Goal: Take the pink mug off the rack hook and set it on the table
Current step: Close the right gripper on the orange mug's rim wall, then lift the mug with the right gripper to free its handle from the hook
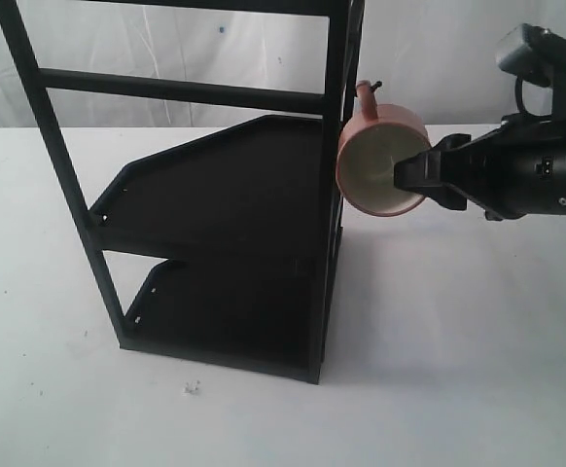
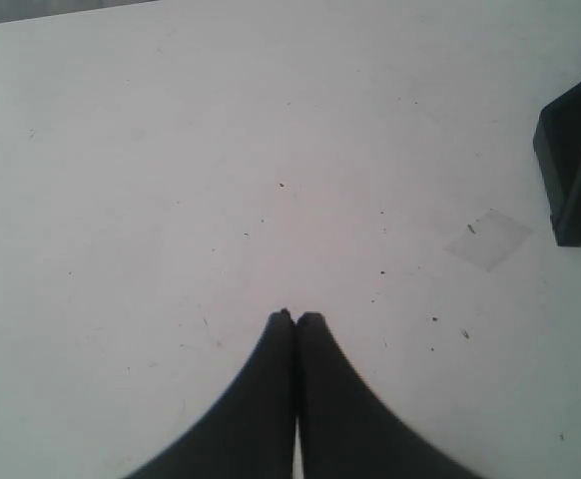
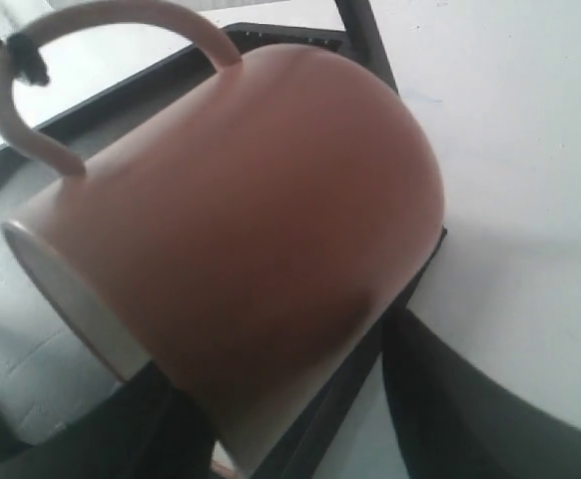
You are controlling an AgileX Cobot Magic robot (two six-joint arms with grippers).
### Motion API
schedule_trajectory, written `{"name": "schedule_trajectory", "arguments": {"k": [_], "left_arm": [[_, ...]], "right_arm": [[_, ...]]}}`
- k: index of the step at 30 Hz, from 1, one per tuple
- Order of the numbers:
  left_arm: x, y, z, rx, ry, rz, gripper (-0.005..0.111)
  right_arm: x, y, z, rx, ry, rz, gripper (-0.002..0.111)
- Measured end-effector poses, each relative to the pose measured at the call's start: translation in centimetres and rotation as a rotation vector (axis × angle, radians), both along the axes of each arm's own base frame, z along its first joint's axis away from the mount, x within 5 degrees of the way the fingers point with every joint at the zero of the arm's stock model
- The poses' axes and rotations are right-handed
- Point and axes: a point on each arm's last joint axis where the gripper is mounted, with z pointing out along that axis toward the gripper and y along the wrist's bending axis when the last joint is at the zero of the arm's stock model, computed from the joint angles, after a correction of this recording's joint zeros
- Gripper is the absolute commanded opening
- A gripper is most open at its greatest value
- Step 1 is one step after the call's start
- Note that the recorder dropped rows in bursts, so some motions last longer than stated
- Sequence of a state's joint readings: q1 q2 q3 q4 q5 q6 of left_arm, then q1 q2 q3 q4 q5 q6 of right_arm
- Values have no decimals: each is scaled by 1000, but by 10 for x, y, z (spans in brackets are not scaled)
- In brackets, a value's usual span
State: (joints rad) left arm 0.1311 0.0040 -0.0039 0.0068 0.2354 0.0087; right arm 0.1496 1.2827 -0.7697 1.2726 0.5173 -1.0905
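1. Table (image 1: 477, 370): white and matte. A small pale scrap (image 1: 192, 388) lies on it just in front of the rack's front foot.
2. Left gripper (image 2: 295, 317): its two dark fingers are pressed together tip to tip, above bare tabletop. A translucent square patch (image 2: 487, 239) lies on the table near a corner of the rack (image 2: 575, 170), which shows at the edge of the left wrist view.
3. Rack (image 1: 225, 195): black, with two shelves between upright posts, standing on the table.
4. Pink mug (image 1: 380, 161): it hangs outside the rack's right front post, level with the upper shelf and clear of the table. Its handle points up and loops over the hook (image 1: 376, 87). Its cream inside is tilted toward the exterior camera.
5. Right gripper (image 1: 411, 180): it reaches in from the right and pinches the mug at the rim, on the side away from the post. In the right wrist view the mug body (image 3: 261, 239) sits between the dark fingers (image 3: 460, 399), and the handle curves round the hook tip (image 3: 26, 62).
6. Backdrop (image 1: 458, 49): a white sheet behind the table.
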Motion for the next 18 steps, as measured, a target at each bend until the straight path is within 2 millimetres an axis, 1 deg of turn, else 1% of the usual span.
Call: {"name": "schedule_trajectory", "arguments": {"k": [4, 9, 15, 18], "left_arm": [[0, 0, 0, 0, 0, 0, 0], [0, 0, 0, 0, 0, 0, 0], [0, 0, 0, 0, 0, 0, 0], [0, 0, 0, 0, 0, 0, 0]], "right_arm": [[2, 0, -4, 7, 18, -5, 46], [3, 1, -3, 35, 29, -15, 45], [2, 2, -3, 57, 38, -11, 30], [2, 3, -3, 59, 40, -11, 24]]}}
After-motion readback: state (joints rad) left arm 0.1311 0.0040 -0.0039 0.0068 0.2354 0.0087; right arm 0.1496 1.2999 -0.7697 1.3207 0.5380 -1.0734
